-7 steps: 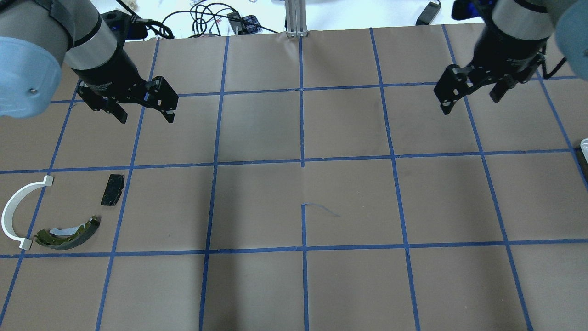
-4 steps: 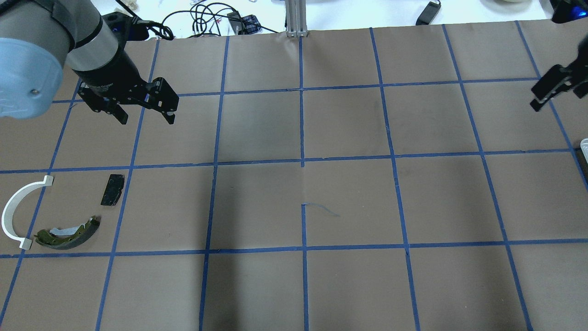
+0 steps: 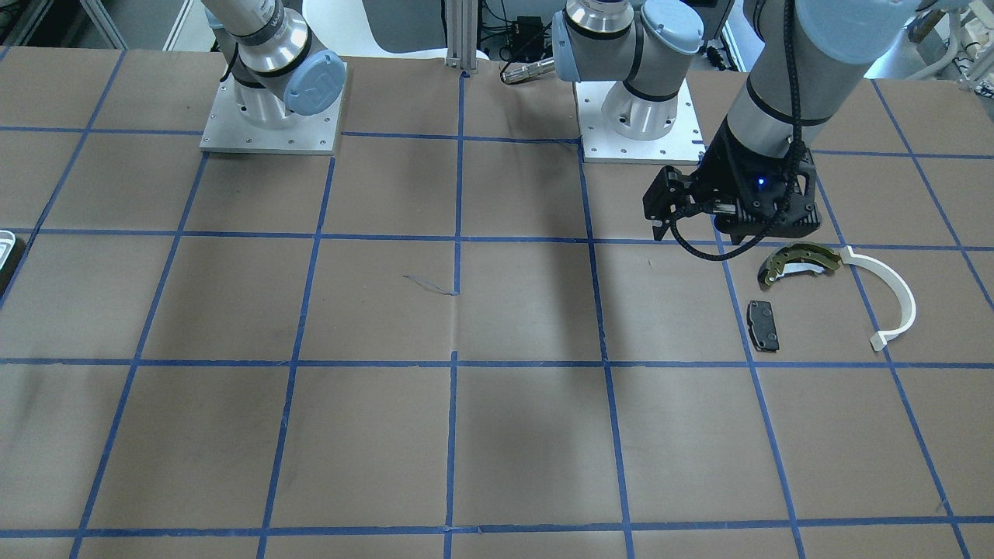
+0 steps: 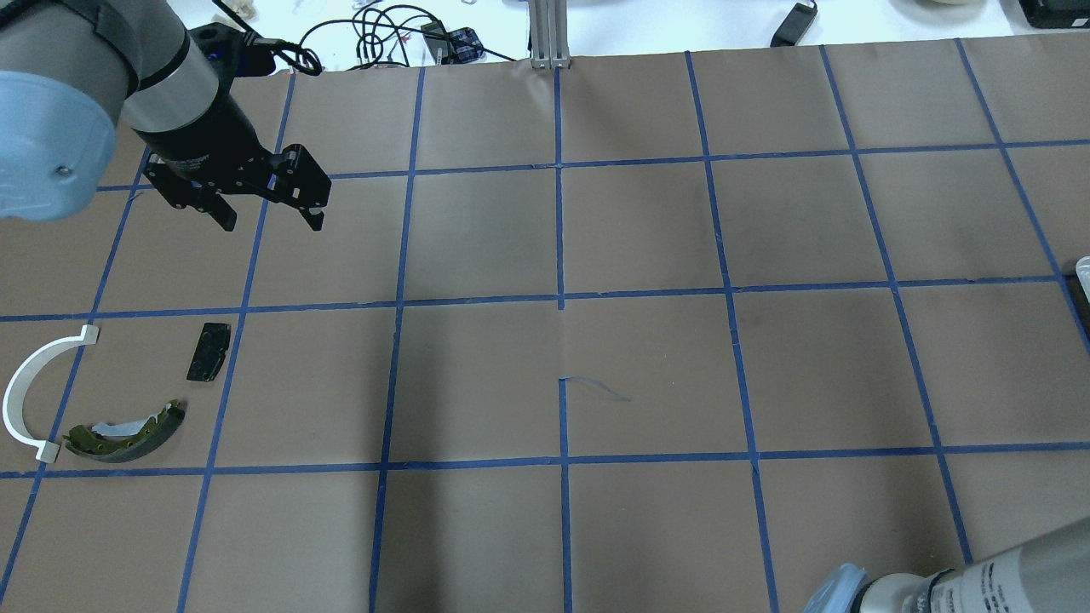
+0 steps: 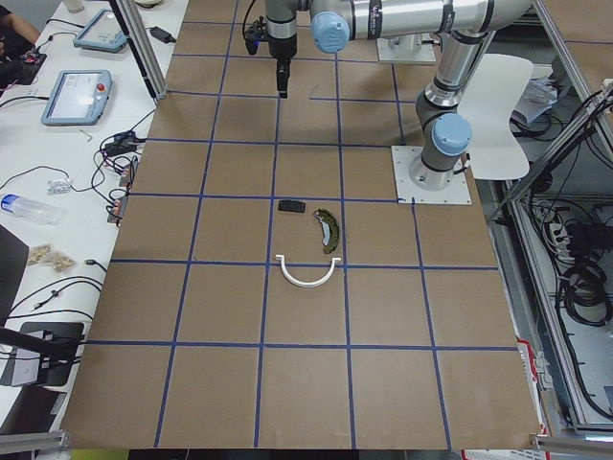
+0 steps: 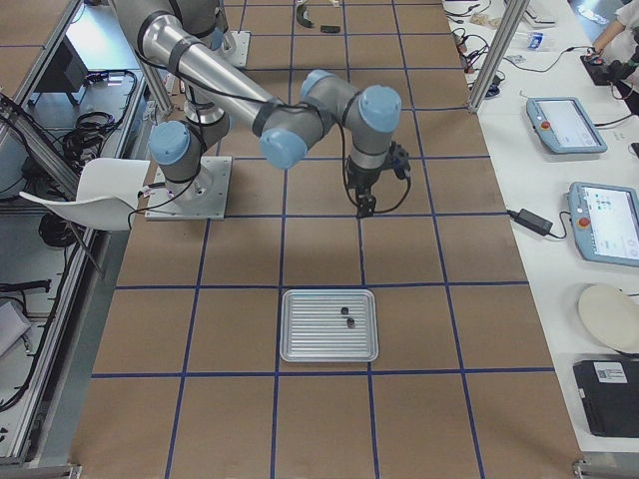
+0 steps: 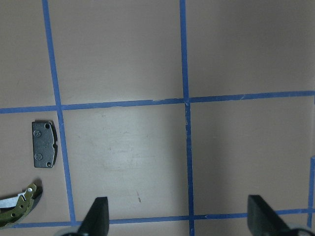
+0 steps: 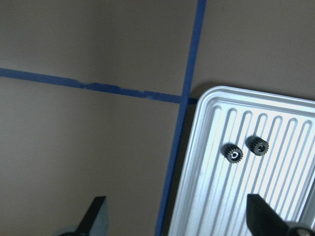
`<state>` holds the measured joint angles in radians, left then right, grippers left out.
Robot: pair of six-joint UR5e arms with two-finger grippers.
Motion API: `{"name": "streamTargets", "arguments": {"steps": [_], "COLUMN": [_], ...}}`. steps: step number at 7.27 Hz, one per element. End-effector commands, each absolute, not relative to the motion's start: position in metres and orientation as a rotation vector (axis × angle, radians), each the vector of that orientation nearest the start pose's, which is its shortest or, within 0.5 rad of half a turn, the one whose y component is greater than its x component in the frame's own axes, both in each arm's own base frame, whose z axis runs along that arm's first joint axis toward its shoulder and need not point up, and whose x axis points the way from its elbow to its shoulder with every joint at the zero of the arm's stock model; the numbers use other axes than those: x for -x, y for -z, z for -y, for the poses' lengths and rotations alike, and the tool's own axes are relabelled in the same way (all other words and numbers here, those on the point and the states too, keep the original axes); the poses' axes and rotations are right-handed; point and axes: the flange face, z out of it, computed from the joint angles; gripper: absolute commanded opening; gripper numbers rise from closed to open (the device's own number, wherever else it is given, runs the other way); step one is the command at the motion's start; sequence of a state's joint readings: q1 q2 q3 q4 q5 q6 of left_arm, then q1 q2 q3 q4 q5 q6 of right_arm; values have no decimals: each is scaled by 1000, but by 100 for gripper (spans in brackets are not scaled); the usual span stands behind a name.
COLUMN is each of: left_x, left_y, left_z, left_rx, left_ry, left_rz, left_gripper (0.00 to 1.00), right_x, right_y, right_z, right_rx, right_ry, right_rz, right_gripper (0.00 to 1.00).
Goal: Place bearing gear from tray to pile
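Two small dark bearing gears point(image 8: 232, 153) point(image 8: 258, 145) lie side by side on the ribbed metal tray point(image 8: 216, 206); the exterior right view shows the gears point(image 6: 345, 316) on the tray point(image 6: 300, 339) too. My right gripper point(image 8: 178, 223) is open, high above the tray's far-left corner, holding nothing. The pile is on the robot's left: a brake shoe point(image 4: 128, 432), a black pad point(image 4: 209, 351) and a white arc point(image 4: 34, 392). My left gripper point(image 4: 272, 223) hangs open and empty beyond the pile; in its wrist view the pad point(image 7: 45, 144) lies at the left.
Brown paper with blue tape squares covers the table. Only the tray's edge point(image 4: 1083, 272) shows at the overhead view's right border. The right arm's elbow point(image 4: 937, 587) fills the bottom right corner. Cables and tablets lie beyond the far edge.
The right arm swung away to the right and its gripper left the overhead view; only its elbow now shows at the bottom right. The left gripper has barely moved.
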<state>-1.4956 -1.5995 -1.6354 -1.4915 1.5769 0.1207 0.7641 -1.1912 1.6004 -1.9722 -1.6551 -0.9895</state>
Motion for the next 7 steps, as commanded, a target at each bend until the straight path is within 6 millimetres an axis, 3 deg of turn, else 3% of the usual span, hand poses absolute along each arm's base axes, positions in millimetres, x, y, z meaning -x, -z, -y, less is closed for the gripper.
{"name": "streamTargets", "arguments": {"steps": [1, 3, 4, 7], "left_x": [95, 95, 95, 95], "left_y": [-446, -446, -445, -447], "left_z": [509, 509, 508, 508], "left_rx": [-72, -75, -79, -84], "left_ry": [-34, -34, -37, -30], "left_rz": [-3137, -3137, -3137, -3136], "left_gripper": [100, 100, 100, 100], "right_x": [437, 443, 439, 438], "right_y": [-233, -204, -198, -184], "right_z": [502, 491, 490, 493], "right_rx": [448, 383, 199, -86], "right_ry": [-84, -111, -86, -56], "right_rz": [-3203, -3159, -3161, -3192], "right_gripper": [100, 100, 100, 100]}}
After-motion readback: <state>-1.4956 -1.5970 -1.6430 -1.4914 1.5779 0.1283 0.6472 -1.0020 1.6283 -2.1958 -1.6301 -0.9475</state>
